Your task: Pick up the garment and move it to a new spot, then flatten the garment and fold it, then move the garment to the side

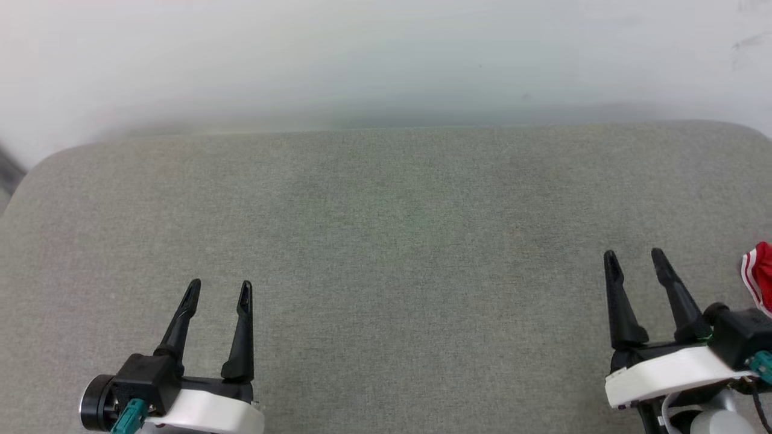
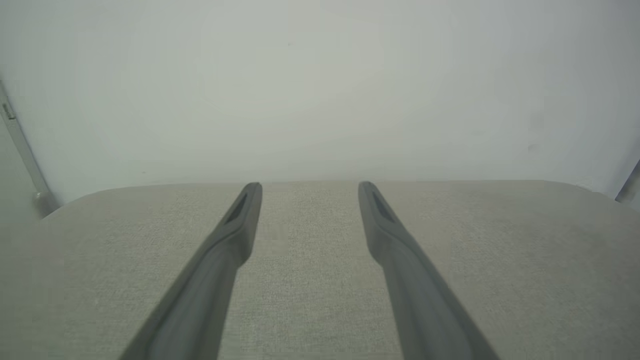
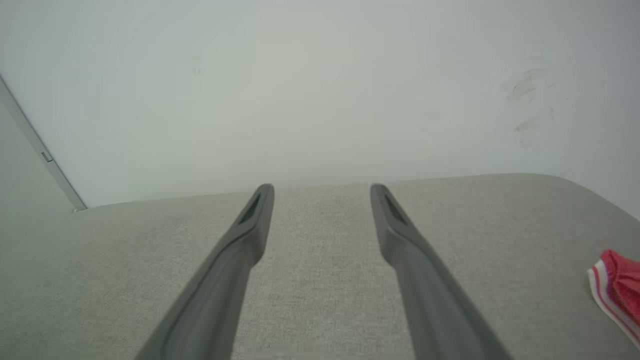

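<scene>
A corner of the garment (image 1: 761,278), red with red-white striped trim, lies at the right edge of the head view; the rest is cut off. The same piece of garment (image 3: 617,292) sits at the right edge of the right wrist view. My right gripper (image 1: 634,256) hovers open at the lower right, just left of the red cloth and apart from it, with nothing between its fingers (image 3: 250,225). At the lower left my left gripper (image 1: 219,287) is open too and holds nothing; its fingers (image 2: 240,220) point over bare fabric.
A grey-green fabric surface (image 1: 386,241) with rounded far corners spreads across the view. A pale wall (image 1: 386,54) rises right behind its far edge. A dark strip (image 1: 9,172) shows at the far left.
</scene>
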